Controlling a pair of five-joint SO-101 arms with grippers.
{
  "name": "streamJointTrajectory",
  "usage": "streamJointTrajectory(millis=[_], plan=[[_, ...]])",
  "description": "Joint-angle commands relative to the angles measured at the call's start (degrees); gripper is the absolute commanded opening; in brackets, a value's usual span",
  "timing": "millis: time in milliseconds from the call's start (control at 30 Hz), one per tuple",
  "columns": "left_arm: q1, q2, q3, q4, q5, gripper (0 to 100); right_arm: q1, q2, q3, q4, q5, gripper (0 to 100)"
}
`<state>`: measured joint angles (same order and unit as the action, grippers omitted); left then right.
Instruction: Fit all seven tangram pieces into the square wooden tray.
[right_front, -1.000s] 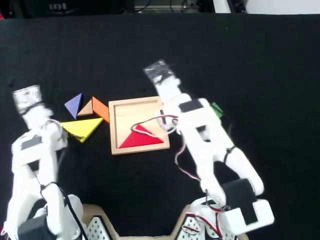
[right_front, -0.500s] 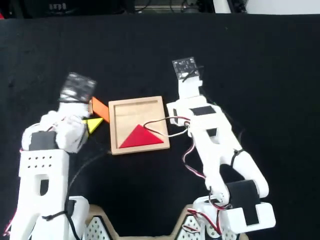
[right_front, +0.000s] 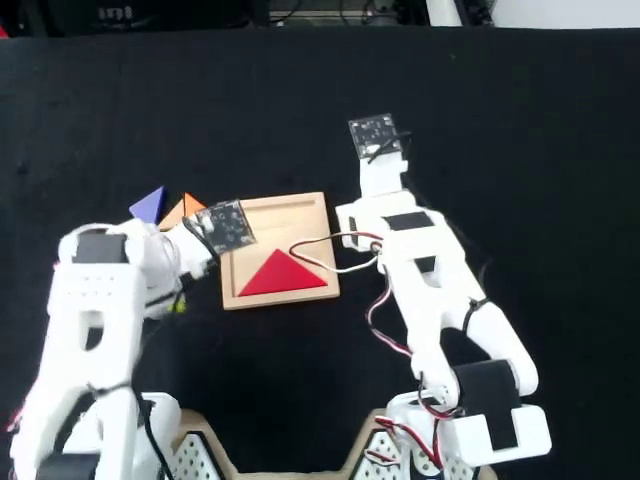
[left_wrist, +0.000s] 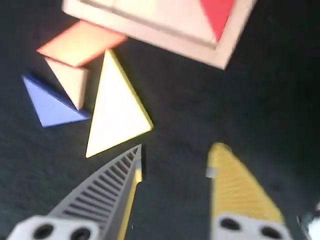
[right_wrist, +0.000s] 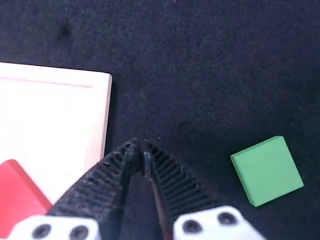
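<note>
Left jaws apart, seemingly just beside yellow triangle (left_wrist: 114, 111).

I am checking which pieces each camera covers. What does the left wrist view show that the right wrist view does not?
Left wrist view, not the right: the yellow triangle, blue triangle, tan triangle, orange parallelogram and the open left gripper. Right wrist view, not the left: the green square and the shut right gripper. Both: the wooden tray with the red triangle in it.
</note>
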<state>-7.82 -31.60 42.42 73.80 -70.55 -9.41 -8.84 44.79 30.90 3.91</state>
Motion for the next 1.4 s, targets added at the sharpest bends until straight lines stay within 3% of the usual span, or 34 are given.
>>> streamJointTrajectory(millis=[0, 233, 400, 900, 1133, 1367], plan=[[-3.91, 7.91, -9.19, 1.32, -5.19, 26, 0.79, -2.77, -0.13, -1.14, -0.44, 1.2], [-4.88, 29.19, -22.73, 1.76, -10.37, 25, 0.53, 1.63, -2.51, -1.14, 1.32, 1.2], [-4.7, 36.66, -27.65, 0.79, -14.51, 25, 0.88, 6.11, -5.85, -0.79, 3.69, 1.2], [-5.85, 40.26, -29.93, -2.11, -21.89, 25, 1.49, 9.1, -7.87, -1.05, 5.89, 1.2], [-5.85, 41.14, -28.18, -7.21, -21.98, 25, 1.67, 9.1, -7.87, -1.14, 5.98, 1.2], [-5.67, 46.95, -29.76, -7.3, -21.89, 26, 1.67, 9.19, -8.31, -1.14, 5.98, 1.2]])
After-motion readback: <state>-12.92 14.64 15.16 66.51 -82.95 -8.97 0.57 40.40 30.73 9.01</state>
